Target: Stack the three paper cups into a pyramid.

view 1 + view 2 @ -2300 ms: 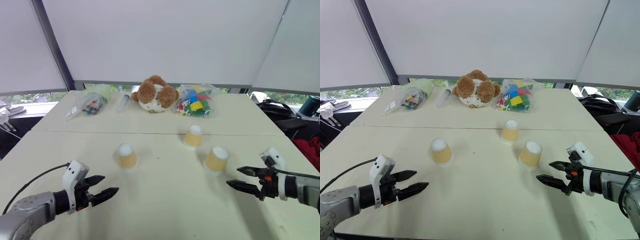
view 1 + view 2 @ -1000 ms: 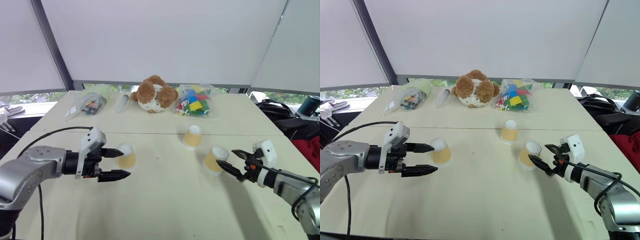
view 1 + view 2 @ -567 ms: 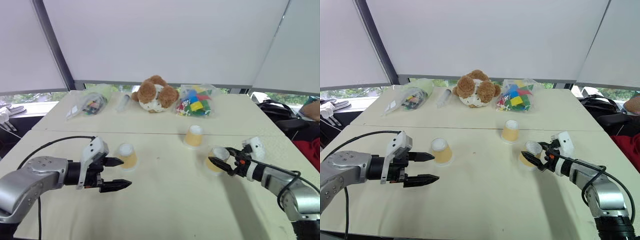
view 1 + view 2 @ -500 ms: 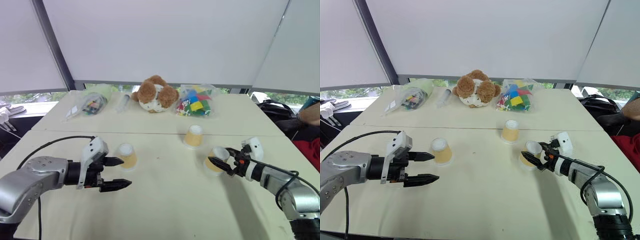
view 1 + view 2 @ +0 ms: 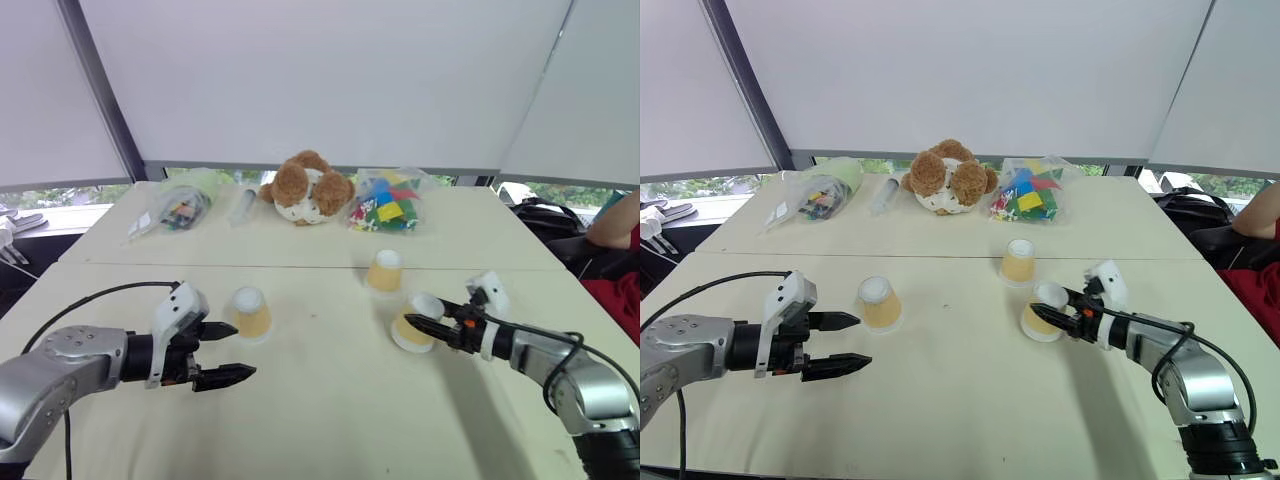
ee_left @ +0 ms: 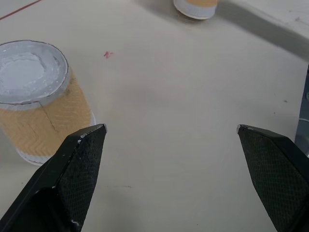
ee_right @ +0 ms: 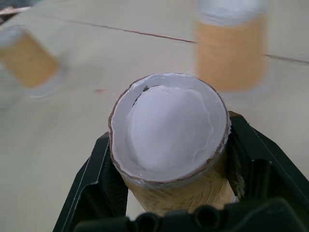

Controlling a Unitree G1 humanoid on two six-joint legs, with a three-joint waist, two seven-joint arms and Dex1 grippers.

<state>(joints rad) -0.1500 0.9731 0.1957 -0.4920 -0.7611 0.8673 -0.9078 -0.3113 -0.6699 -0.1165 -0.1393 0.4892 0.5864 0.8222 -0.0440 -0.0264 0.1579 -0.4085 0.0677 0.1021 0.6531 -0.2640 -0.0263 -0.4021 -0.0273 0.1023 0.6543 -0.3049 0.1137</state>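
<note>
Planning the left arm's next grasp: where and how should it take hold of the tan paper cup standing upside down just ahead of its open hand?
Grip the tan paper cup across its tapered side wall, about mid-height, coming in level from the near side where the left hand hangs with fingers spread. It stands upright on its wide rim, white base up, with bare cream table all round, so a side pinch probably suits best.

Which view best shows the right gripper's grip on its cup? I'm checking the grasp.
The right wrist view: both black fingers flank the held cup. The eye views show the right gripper at that cup, tilted.
</note>
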